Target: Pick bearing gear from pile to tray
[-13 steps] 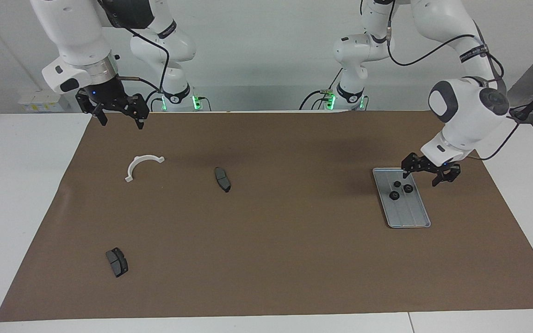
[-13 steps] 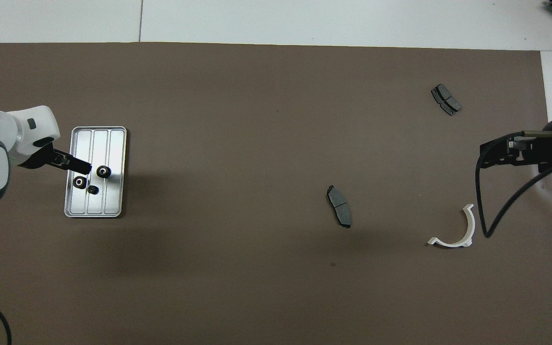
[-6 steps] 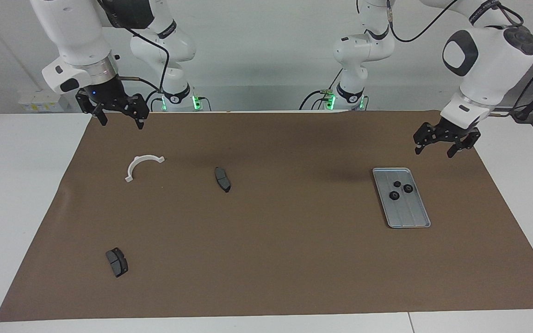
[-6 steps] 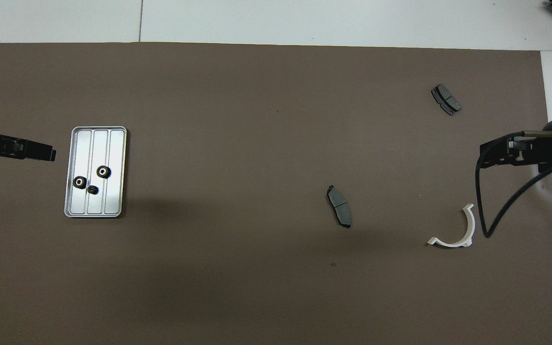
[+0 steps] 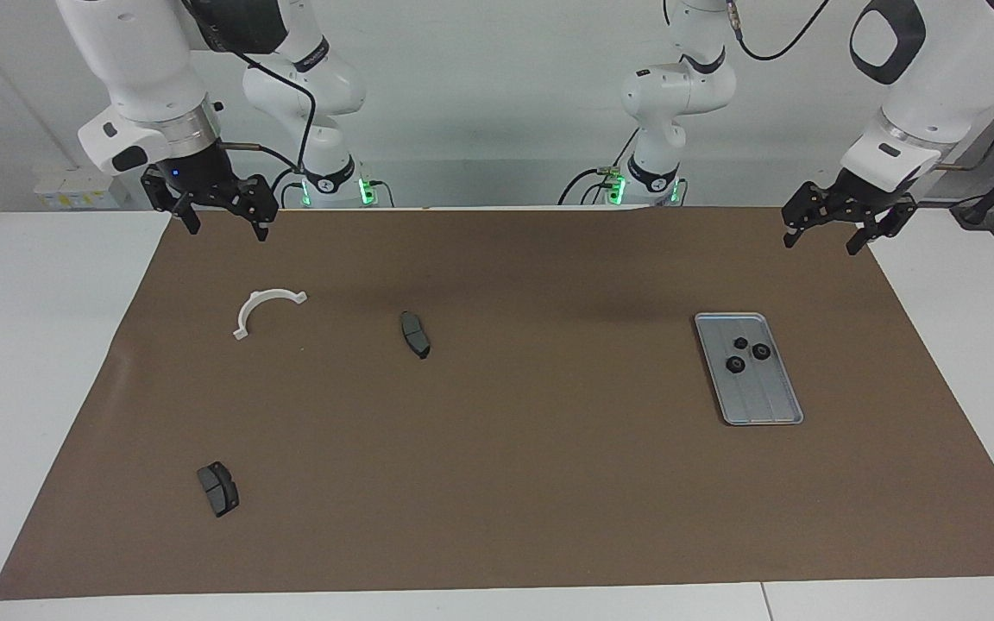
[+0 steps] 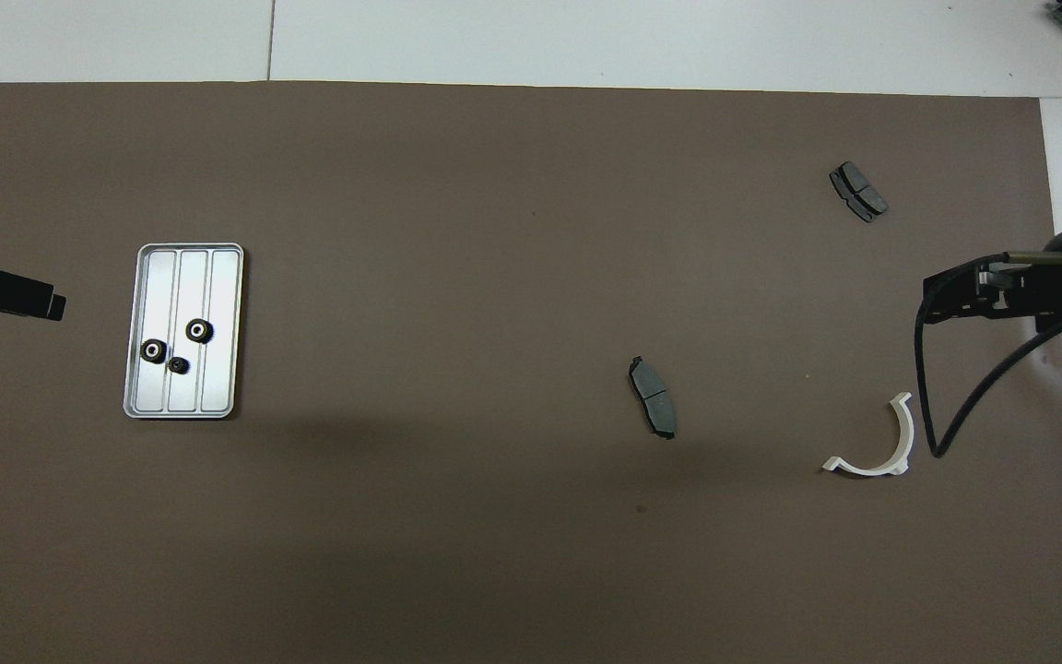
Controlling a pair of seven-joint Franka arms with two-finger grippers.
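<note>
Three small black bearing gears (image 5: 760, 351) (image 6: 198, 328) lie close together in the silver ridged tray (image 5: 773, 405) (image 6: 218, 277) toward the left arm's end of the table. My left gripper (image 5: 820, 245) (image 6: 50, 306) hangs open and empty over the brown mat's edge, off to the side of the tray. The pile is a loose scatter: a dark brake pad (image 5: 415, 334) (image 6: 652, 397), a second pad (image 5: 218, 488) (image 6: 857, 191) and a white curved bracket (image 5: 260, 304) (image 6: 877, 447). My right gripper (image 5: 228, 231) (image 6: 929, 304) waits open over the mat's edge at the right arm's end.
A brown mat (image 5: 549, 483) covers most of the white table (image 5: 31, 345). A black cable (image 6: 973, 406) loops down from the right arm beside the bracket.
My left gripper has risen from just over the tray and drawn back to the mat's edge. The three gears stay in the tray. The right arm has not moved.
</note>
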